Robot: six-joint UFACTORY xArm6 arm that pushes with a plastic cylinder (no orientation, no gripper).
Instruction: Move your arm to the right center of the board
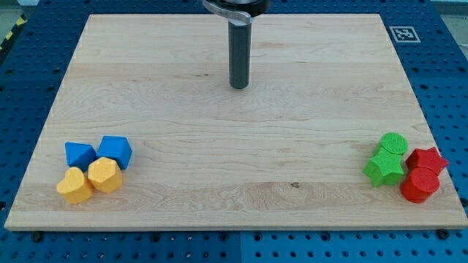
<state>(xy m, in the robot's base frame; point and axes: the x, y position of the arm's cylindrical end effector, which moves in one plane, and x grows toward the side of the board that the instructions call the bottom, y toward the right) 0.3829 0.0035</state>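
Observation:
My rod comes down from the view's top centre and my tip (239, 86) rests on the wooden board (234, 153), in its upper middle, far from every block. At the view's lower left sit two blue blocks (80, 154) (115, 150) and two yellow blocks (74, 185) (105, 174), bunched together. At the view's lower right sit a green cylinder (393, 143), a green star (385, 168), a red star (427, 158) and a red cylinder (420, 185), also bunched together.
A black-and-white marker tag (403, 33) is stuck at the board's upper right corner. The board lies on a blue perforated table (446, 58) that shows round its edges.

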